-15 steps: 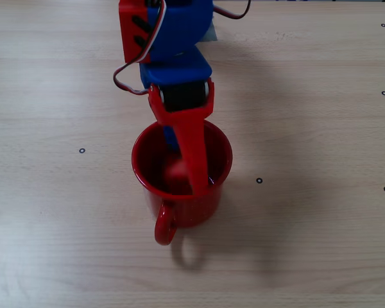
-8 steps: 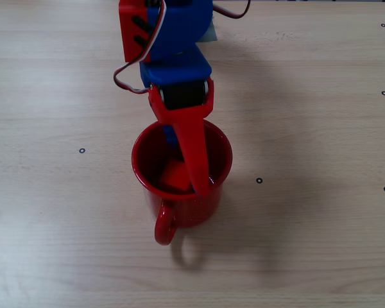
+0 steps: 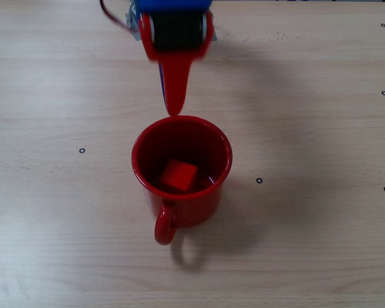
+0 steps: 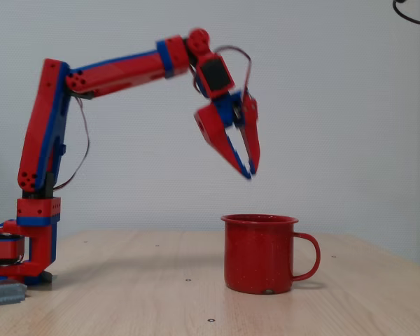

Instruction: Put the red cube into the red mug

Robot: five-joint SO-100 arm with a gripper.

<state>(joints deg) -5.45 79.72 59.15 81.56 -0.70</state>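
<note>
Gripper (image 4: pixel 250 170) lifting clear of the mug (image 3: pixel 181 168) — a second ago it was reaching inside. Fingers nearly closed, holding nothing. Cube (image 3: pixel 178 175) lying on the mug's floor — placement looking done.

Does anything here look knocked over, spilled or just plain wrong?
Nothing stands out. The red mug stands upright on the table, the red cube lies inside it, a little tilted, and the gripper hangs above the mug, clear of the rim.
</note>
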